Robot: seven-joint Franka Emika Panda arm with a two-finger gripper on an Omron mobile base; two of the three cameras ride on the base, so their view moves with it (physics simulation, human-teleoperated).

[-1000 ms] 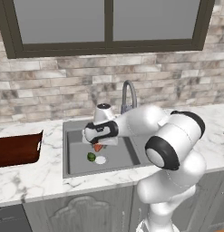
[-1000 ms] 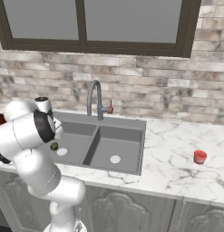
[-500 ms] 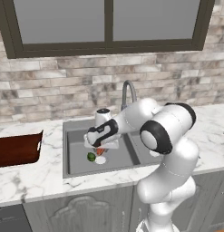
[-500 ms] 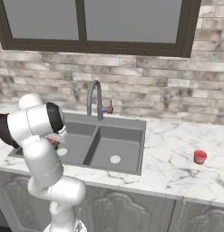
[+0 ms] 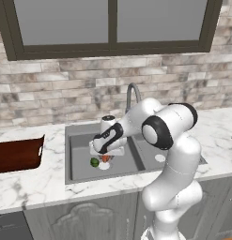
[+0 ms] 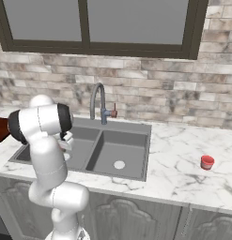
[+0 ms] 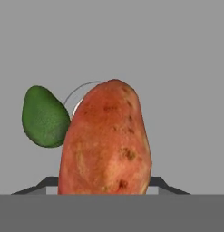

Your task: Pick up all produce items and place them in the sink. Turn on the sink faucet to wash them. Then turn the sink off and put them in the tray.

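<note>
Orange-red vegetable (image 7: 106, 140) sits clasped in the hand (image 5: 106, 154) — lower over the sink (image 5: 82, 171) basin than a moment ago — beside the green fruit (image 7: 43, 117), release looks near.

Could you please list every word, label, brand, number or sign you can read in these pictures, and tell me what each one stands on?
There is none to read: no text, label, brand, number or sign shows on the orange-red vegetable, the green fruit, the sink, the faucet, the wooden tray, the small red cup or the marble counter.
</note>
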